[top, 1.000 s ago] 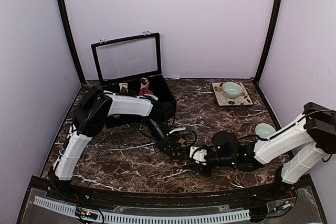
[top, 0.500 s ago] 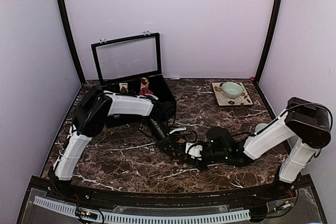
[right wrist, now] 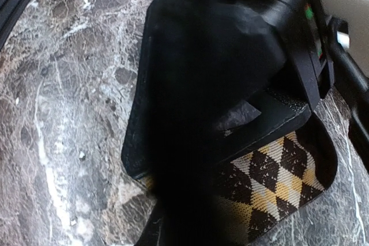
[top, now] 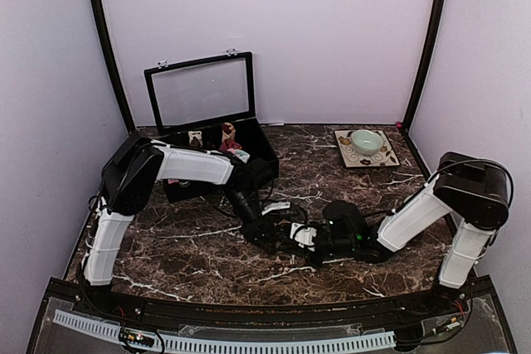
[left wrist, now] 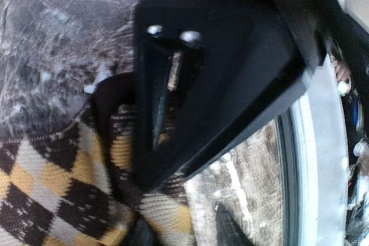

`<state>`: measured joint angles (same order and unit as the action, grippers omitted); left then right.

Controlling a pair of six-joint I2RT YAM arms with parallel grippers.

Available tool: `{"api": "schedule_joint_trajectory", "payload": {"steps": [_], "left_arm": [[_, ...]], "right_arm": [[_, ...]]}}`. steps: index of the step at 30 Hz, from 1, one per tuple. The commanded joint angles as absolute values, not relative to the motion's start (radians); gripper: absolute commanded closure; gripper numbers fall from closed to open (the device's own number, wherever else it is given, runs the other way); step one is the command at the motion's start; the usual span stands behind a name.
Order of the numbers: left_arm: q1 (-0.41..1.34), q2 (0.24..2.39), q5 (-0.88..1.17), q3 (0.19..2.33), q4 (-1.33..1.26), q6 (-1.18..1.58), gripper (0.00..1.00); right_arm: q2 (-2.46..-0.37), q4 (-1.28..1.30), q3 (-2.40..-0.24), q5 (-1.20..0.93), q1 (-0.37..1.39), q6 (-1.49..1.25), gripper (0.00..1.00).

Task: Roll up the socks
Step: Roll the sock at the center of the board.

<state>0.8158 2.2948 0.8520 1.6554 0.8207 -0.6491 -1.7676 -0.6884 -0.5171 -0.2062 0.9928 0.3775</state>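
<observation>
Top external view: both arms reach low to the middle of the marble bench, and their jaws meet tip to tip there.
Checked sock: dark brown with tan diamonds, lying on the bench between the two sets of jaws.
Left jaws: one finger lies over the sock's dark cuff; they are partly open.
Right jaws: closed on the sock's edge, the fabric pinched under the far finger.
Black case: far left, lid raised.

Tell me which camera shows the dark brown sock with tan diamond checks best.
Left wrist: the dark brown, tan-checked sock fills its lower left, close up. Right wrist shows a smaller patch; top view barely shows it.
</observation>
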Motion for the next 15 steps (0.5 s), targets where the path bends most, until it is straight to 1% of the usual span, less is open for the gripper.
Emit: {"api": "schedule_joint_trajectory", "payload": {"steps": [1,8,15], "left_arm": [[0.794,2.295,0.529,1.546,0.862,-0.644,0.45],[0.772,2.064,0.431,1.421,0.738,-0.639,0.44],[0.772,1.846,0.421,1.244,0.599,-0.665,0.44]], "right_arm": [[-1.846,-0.471,-0.526,-0.183,0.97,0.318,1.0],[-1.852,-0.402,-0.532,-0.252,0.961,0.167,1.0],[-1.883,-0.263,-0.58,-0.352,0.96,-0.032,1.0]]}}
